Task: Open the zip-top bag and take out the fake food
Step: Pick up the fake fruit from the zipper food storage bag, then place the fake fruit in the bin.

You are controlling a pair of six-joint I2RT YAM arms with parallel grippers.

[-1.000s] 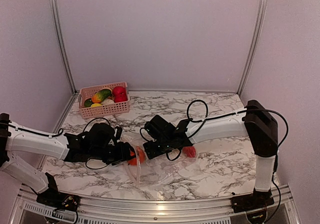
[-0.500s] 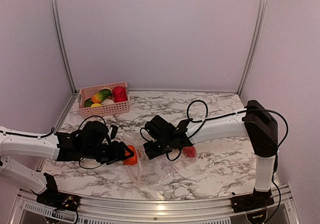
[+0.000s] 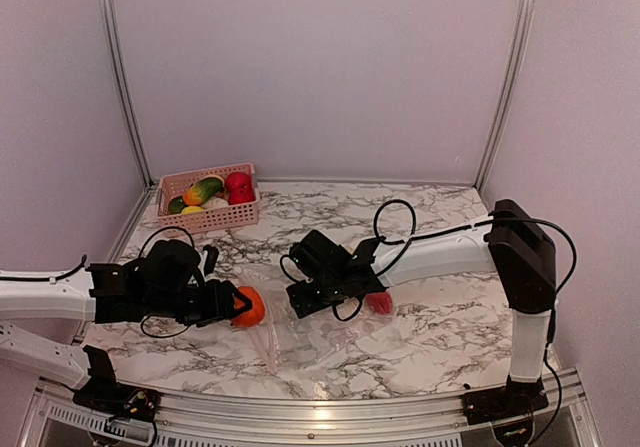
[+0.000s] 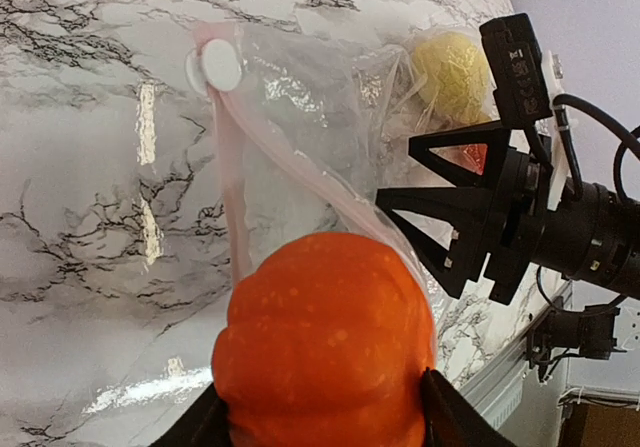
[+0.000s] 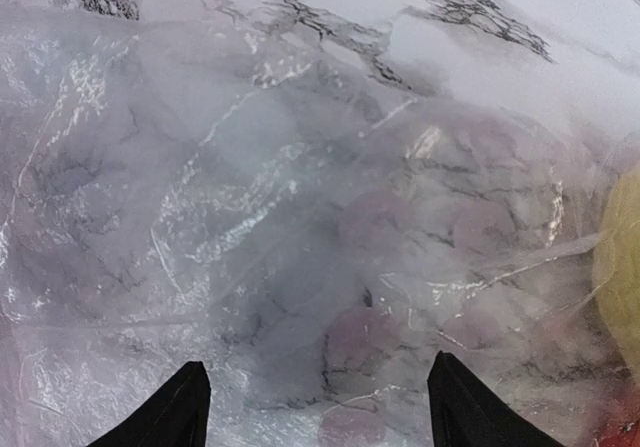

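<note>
From above, my left tool sits near the counter's left edge, clamped on the orange toy pumpkin, which is outside the zip-top bag and just beside its left end. The bag lies flat around the middle of the counter, toward the near edge. My right tool is over its far side, and a red toy shows past that tool toward the right edge. Only this view takes in the pink basket in the far left corner, loaded with more toy fruit and vegetables. My left wrist camera adds what the overhead cannot. The pumpkin fills the space between my two fingers, both pressed against its sides. Beyond it the bag's pale pink zip strip runs across the marble to a white slider. A yellow toy sits inside the plastic at the bag's far end. That camera also shows my right tool side on, its jaws standing well apart at the plastic. My right wrist camera is nearly all crinkled clear film over marble, with the two fingertips spread wide at the bottom and nothing between them. I cannot tell whether they touch the bag.
</note>
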